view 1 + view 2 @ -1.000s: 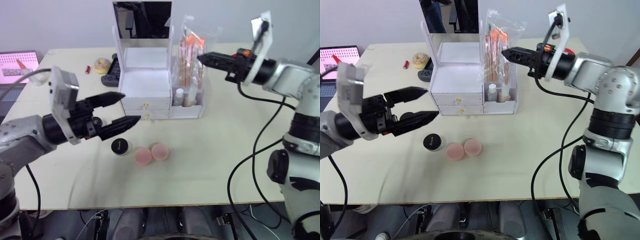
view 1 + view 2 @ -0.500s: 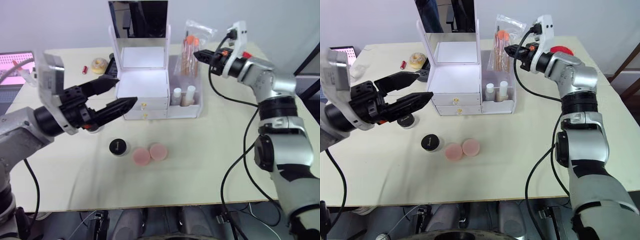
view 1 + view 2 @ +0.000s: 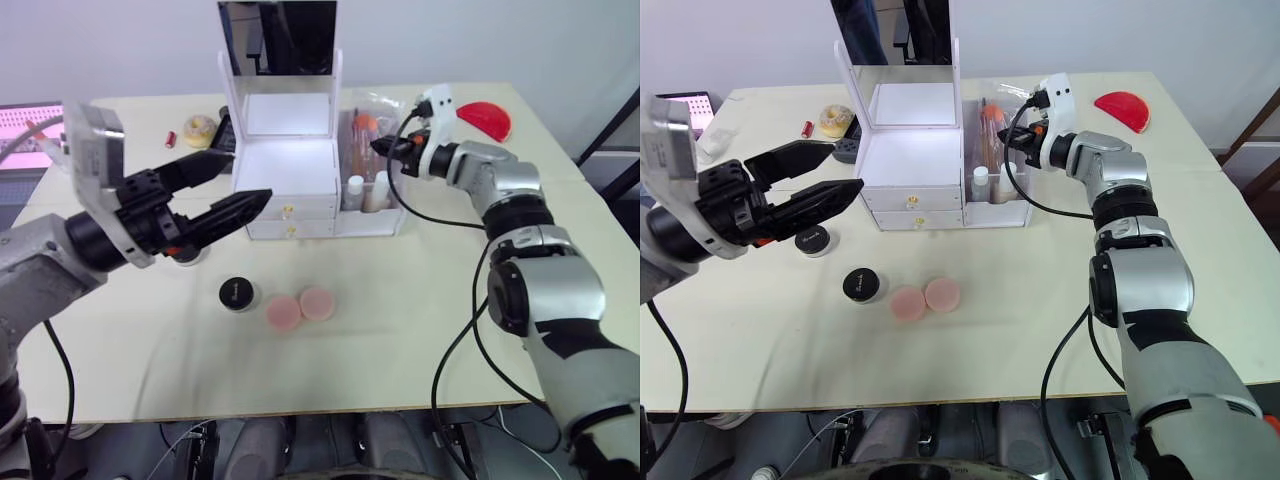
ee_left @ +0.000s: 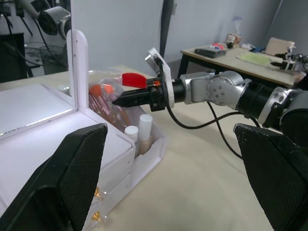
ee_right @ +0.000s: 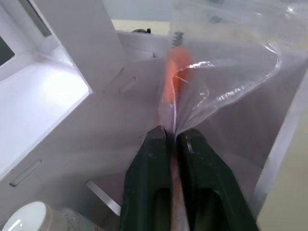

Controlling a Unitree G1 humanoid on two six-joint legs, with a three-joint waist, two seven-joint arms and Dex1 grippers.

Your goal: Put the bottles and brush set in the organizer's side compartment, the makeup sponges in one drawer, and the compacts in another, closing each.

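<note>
We see the brush set (image 3: 992,118), a clear bag with orange handles, standing in the organizer's (image 3: 915,160) side compartment on its right, behind two white-capped bottles (image 3: 992,184). Our right gripper (image 5: 172,137) is pinched shut on the plastic of that bag, its two black fingers pressed together over a fold, reaching in from the right. Our left gripper (image 3: 240,185) hovers to the left of the organizer with its jaws spread wide, holding nothing, fingertips near the drawer fronts. Both drawers look closed. On the table (image 3: 1040,320) near us lie two pink makeup sponges (image 3: 926,298) side by side, a black compact (image 3: 861,285) just left of them, and another compact (image 3: 815,240) further left, beneath our left gripper.
</note>
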